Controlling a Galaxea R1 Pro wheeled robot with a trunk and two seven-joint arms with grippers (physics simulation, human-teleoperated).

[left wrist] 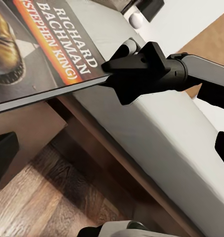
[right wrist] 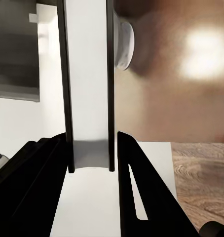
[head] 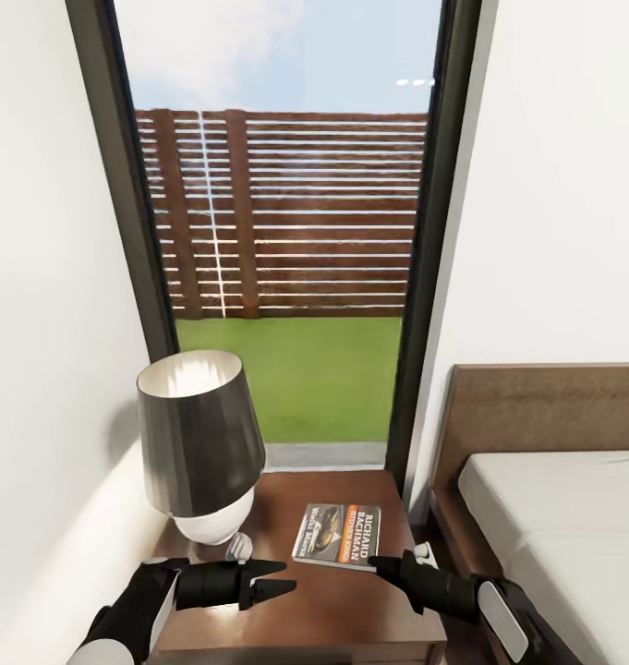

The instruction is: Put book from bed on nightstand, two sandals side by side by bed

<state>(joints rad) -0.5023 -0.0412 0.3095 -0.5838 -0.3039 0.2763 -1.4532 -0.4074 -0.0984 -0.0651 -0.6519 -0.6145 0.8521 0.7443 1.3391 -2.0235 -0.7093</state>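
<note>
Window [head: 286, 231] with fence and grass fills the back wall; bed [head: 573, 517] on the right, nightstand [head: 342, 600] tucked between wall and bed frame. Lamp [head: 200, 443] stands on its left half. Book [head: 338, 535] is held in the air above the nightstand top, cover up, long axis running left to right. Right gripper [head: 381, 561] is the nearer arm — jaws clamped on the book's near right edge. Left gripper [head: 279, 574], jaws apart and holding nothing, hovers just left of the book.
</note>
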